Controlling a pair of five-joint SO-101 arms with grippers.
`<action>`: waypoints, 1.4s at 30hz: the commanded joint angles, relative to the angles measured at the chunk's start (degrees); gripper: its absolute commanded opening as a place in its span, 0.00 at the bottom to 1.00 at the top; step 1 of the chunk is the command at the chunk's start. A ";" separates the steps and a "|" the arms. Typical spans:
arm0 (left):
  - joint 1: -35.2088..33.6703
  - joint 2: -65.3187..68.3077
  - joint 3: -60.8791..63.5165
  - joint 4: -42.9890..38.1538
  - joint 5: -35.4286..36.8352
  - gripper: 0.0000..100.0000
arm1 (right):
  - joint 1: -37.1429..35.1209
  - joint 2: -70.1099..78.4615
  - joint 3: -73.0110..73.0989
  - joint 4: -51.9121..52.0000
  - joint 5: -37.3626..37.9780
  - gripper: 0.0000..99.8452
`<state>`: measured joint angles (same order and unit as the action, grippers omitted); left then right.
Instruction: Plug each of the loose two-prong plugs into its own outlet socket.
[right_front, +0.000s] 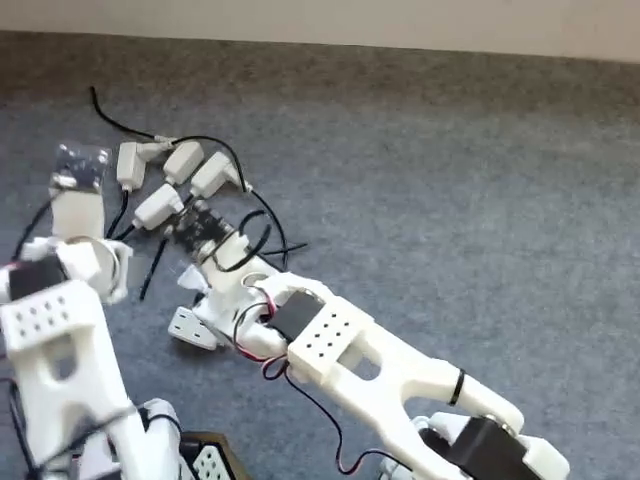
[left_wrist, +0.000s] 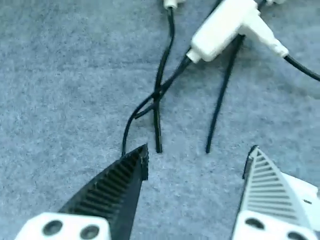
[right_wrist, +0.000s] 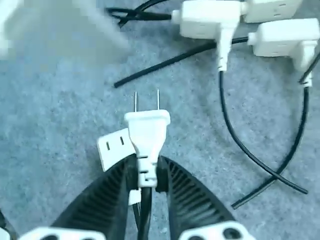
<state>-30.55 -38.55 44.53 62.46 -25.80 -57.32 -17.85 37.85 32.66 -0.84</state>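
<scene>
While the right tool (right_wrist: 146, 165) clamps a two-prong plug (right_wrist: 146, 129), the left tool (left_wrist: 199, 152) hangs wide open over the grey bench (right_front: 480, 180).

On the carpeted bench, the right arm (right_front: 370, 360) stretches from the near right corner toward the middle, and the left arm (right_front: 60, 330) stands at the left edge. The right tool's fingers pinch the plug's rear body just behind its head, with the prongs pointing away toward a cluster of white outlet sockets (right_front: 185, 160). A lone socket (right_wrist: 112, 147) lies just beside the held plug, its slots facing up. Below the left tool's spread fingers lie the loose ends of thin black cords (left_wrist: 220, 107), and beyond them a further white socket (left_wrist: 222, 27).
</scene>
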 joint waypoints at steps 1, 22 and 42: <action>1.54 -9.63 6.20 -1.05 1.05 0.31 | 0.57 -3.12 -0.66 -0.92 -2.20 0.01; 11.47 -29.14 14.55 2.90 6.15 0.31 | -0.13 -3.65 2.59 -0.66 -2.29 0.01; 8.84 -29.32 19.91 -0.79 6.24 0.31 | -1.54 -12.70 2.95 4.35 -2.02 0.01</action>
<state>-19.30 -67.21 69.23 62.20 -20.00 -58.11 -27.96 41.10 36.79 -2.42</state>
